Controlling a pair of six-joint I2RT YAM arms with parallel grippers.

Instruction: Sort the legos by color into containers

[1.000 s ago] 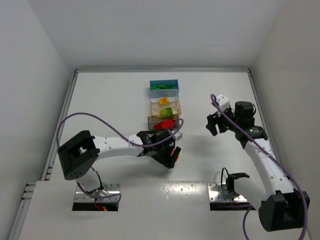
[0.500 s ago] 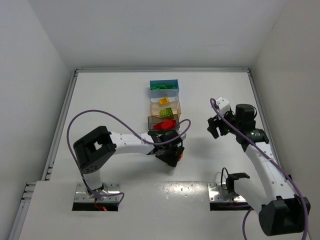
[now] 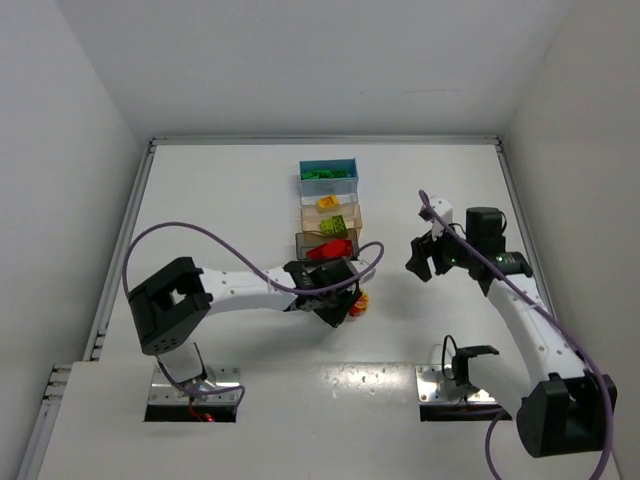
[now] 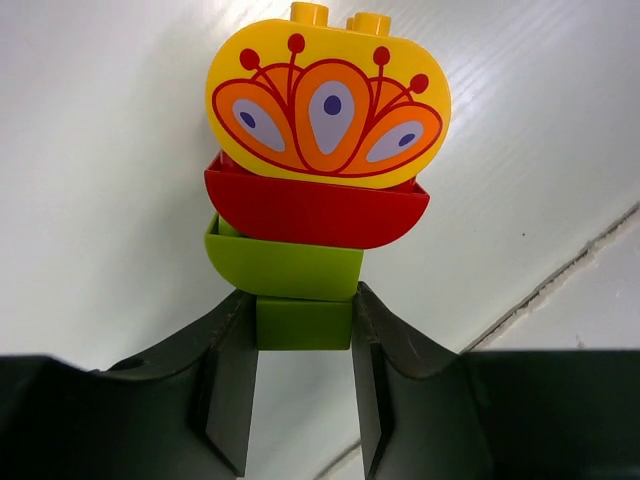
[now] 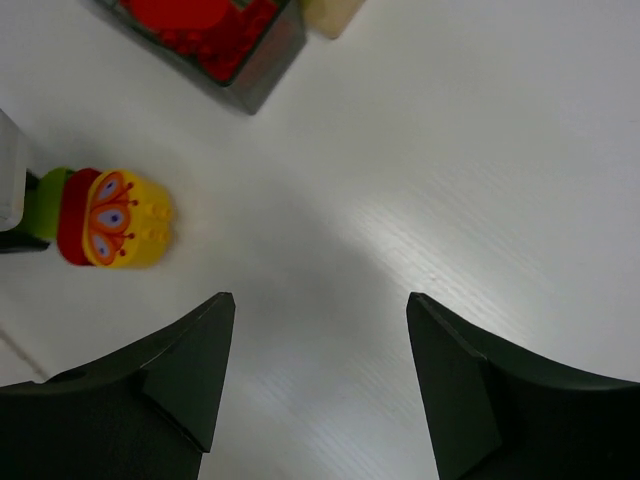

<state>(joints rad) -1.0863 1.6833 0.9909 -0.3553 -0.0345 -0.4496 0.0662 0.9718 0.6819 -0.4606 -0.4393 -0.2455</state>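
Yellow-red-green stacked plastic brick clump [image 4: 325, 170], clamped by the left claw [image 4: 303, 322], now juts out just in front of the smoky grey translucent bin [image 5: 272, 58] toward the approaching, gaping right claw [image 5: 320, 310], so splitting it probably comes next.

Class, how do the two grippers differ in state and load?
The left gripper is shut on the lego clump by its green brick; the right gripper is open, holding nothing. The left gripper's fingers stand close together; the right gripper's fingers wide apart. Both are dark, above the white table.
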